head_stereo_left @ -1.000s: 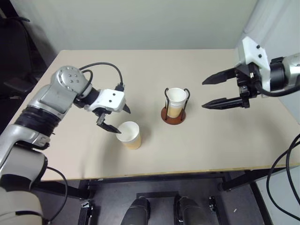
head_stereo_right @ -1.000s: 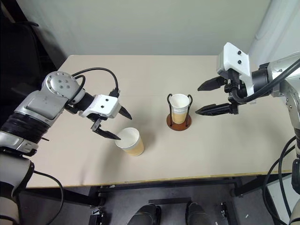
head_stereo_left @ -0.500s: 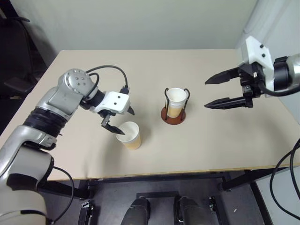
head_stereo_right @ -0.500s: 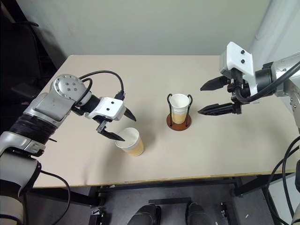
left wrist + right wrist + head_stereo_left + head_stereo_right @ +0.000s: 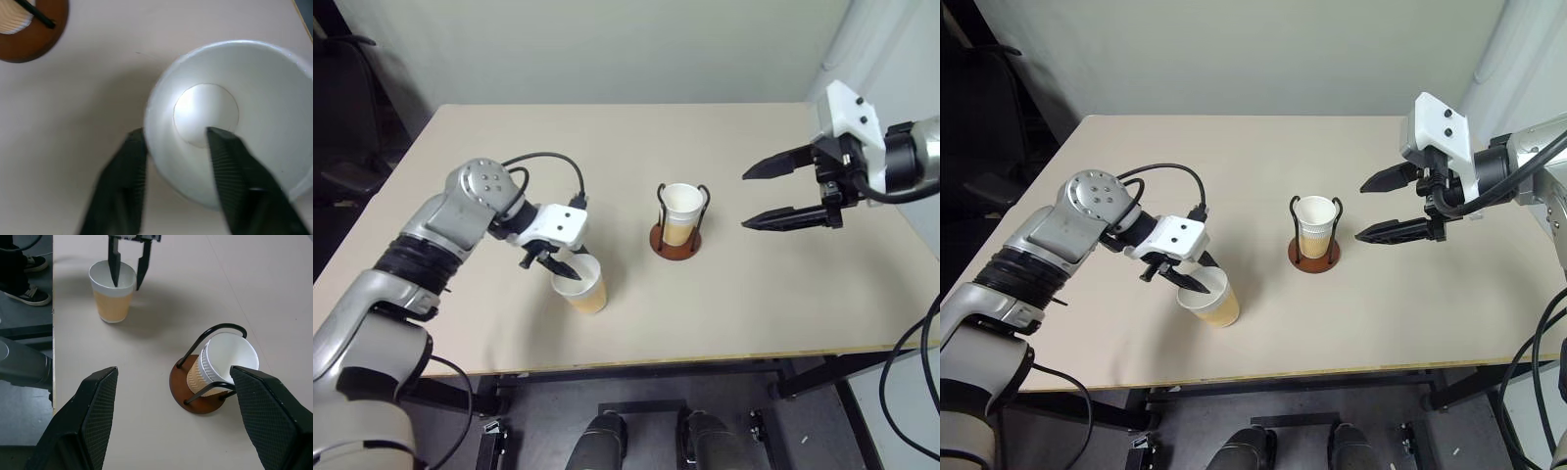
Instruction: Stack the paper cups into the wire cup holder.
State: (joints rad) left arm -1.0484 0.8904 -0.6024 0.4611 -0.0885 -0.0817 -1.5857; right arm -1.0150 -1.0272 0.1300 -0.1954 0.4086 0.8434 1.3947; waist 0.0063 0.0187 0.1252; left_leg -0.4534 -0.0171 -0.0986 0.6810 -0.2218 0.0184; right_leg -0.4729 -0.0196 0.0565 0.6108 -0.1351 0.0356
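- Head views: your left gripper (image 5: 565,266) is down at the loose paper cup (image 5: 584,286), which stands upright on the table (image 5: 724,313) near its front edge, well apart from the wire cup holder (image 5: 677,238). The holder already carries a cup (image 5: 681,208) between its black loops. One finger looks to be inside the rim and one outside, narrowed around the cup wall; I would judge the pinch is forming, not yet proven. Squeeze gently, because thin paper will crumple, and lift straight up before you travel.
- Your right gripper (image 5: 1395,205) hangs spread wide and empty above the table, beside the holder. Keep it clear of the path.
- Left wrist view: here you get what the head views cannot give, one finger (image 5: 230,171) lying against the white inner wall and the other outside the rim, the wall between them. The holder's brown base shows at the corner.
- Right wrist view: this one shows the seated cup upright in the loops, though the slanted view makes it seem to lean, so keep the next cup upright when nesting it.
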